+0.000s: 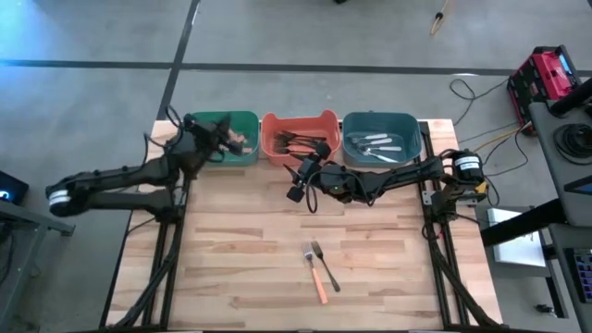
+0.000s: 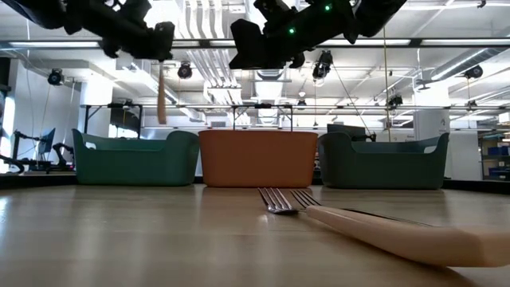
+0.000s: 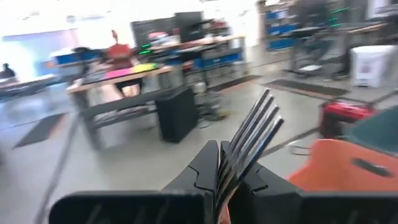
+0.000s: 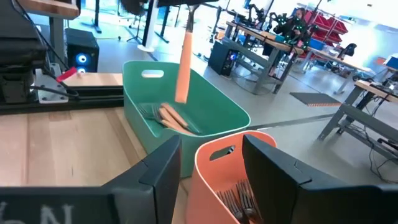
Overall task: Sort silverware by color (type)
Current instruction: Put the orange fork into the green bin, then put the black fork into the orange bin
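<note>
the left gripper (image 3: 231, 180) hangs over the green bin (image 1: 242, 148) at the back left of the worktop (image 1: 240, 268), its jaws closed on an orange-handled fork (image 4: 183, 65). the left wrist view shows the tines sticking up from between the closed fingers (image 3: 205, 168), and the right wrist and low views show the handle hanging straight down above the bin, clear of it. more orange-handled forks (image 4: 169, 117) lie inside that green bin.

the right gripper (image 4: 208, 171) sits just in front of the orange bin (image 1: 301, 123), the middle of the three, with its jaws standing partly open and nothing between them. dark-handled forks (image 1: 301, 144) lie in the orange bin, and white-handled forks (image 1: 379, 145) lie in the teal bin (image 1: 381, 120) at the right.

two forks remain on the bare worktop near the front, side by side and touching near the tines: an orange-handled one (image 1: 317, 277) and a dark-handled one (image 1: 327, 271).

at the lower corner of the right wrist view, pale lettering shows on the arm's own body, too cut off to read.
</note>
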Controlling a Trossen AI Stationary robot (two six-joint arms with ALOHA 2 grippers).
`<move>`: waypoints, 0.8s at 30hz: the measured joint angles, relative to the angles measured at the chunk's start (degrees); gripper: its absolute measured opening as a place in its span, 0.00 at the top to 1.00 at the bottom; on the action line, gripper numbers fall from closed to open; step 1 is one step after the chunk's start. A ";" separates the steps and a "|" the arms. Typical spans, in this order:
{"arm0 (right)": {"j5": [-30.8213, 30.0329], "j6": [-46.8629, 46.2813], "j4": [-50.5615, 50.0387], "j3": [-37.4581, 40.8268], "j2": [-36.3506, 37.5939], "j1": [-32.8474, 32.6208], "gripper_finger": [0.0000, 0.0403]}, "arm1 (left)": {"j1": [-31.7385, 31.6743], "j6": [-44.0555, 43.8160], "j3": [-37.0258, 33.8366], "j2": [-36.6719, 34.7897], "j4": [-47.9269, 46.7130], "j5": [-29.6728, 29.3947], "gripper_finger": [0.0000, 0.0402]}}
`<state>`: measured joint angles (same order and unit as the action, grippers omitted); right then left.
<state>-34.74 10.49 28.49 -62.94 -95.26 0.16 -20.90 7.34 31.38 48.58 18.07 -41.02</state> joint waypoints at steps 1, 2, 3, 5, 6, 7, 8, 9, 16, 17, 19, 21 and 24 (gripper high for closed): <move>0.00 -0.01 0.00 0.00 0.00 0.05 0.60 | -1.81 -0.13 0.00 0.02 -0.49 0.00 1.00; 0.00 -0.05 0.00 0.00 0.00 0.12 0.60 | -3.69 -0.18 -0.01 0.35 -1.35 -0.01 1.00; 0.00 -0.28 0.00 0.00 0.00 0.19 0.60 | -5.53 -0.52 0.00 0.90 -2.05 0.02 1.00; 0.02 -0.44 0.00 0.00 0.00 0.25 0.60 | -9.50 -2.55 -0.02 2.16 -3.68 2.03 1.00; 0.02 -0.44 -0.02 0.00 0.00 0.26 0.60 | -11.48 -4.49 -0.02 2.78 -4.05 4.10 1.00; 0.02 -0.44 -0.04 0.01 0.00 0.27 0.60 | -13.47 -6.66 -0.02 3.54 -4.07 6.55 1.00; 0.02 -0.52 -0.11 0.01 0.00 0.27 0.60 | -15.21 -8.66 -0.02 4.31 -3.91 8.80 1.00; 0.03 -0.74 -0.18 0.02 0.00 0.27 0.60 | -16.84 -10.19 -0.02 5.21 -3.78 10.21 1.00; 0.04 -1.56 -1.20 0.02 0.00 0.27 0.60 | -21.78 -15.27 -0.02 12.12 -3.10 11.73 1.00; 0.04 -1.55 -1.22 0.02 0.00 0.27 0.60 | -21.76 -15.44 -0.02 13.09 -2.51 11.76 1.00; 0.04 -1.55 -1.22 0.02 0.00 0.27 0.60 | -21.76 -15.46 -0.02 14.53 -0.86 11.76 1.00; 0.04 -1.54 -1.25 0.02 0.00 0.27 0.60 | -21.78 -15.44 -0.02 15.49 -0.27 11.70 1.00; 0.04 -1.54 -1.99 0.02 0.00 0.27 0.60 | -21.77 -15.39 -0.02 16.03 -0.25 11.67 1.00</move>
<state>-34.70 8.95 26.50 -62.92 -95.26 0.43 -42.67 -8.05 31.35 64.61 17.82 -29.34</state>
